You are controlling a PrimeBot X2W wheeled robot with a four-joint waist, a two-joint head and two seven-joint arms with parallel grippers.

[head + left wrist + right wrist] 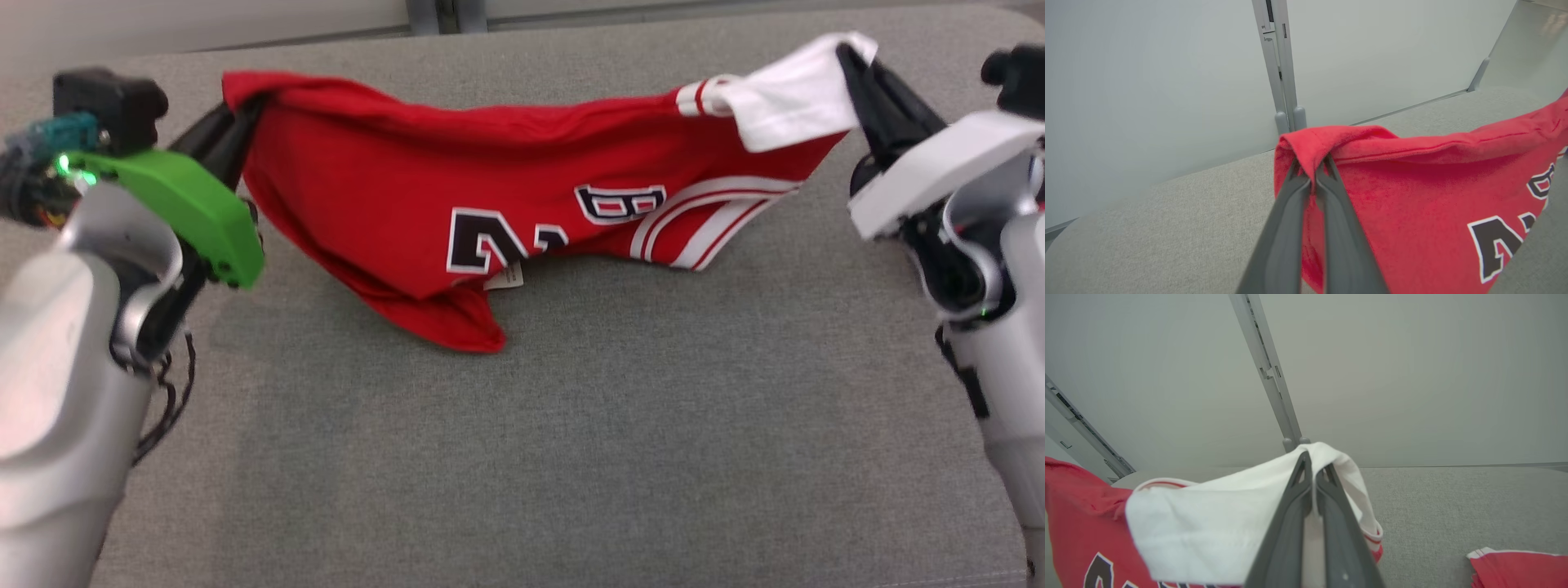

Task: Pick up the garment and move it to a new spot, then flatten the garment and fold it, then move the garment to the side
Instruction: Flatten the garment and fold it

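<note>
Between left gripper [247, 114] and right gripper [849, 61], both clamped on its ends, red garment [392, 171], lettering [506, 241] partly fold-hidden.

This looks like a lab or robot test cell. The surface [522, 457] is covered in plain grey fabric. Along its far edge stand bare pale panels [1147, 81], joined by a grey metal post [1280, 61]; they close the surface in like a booth.
</note>
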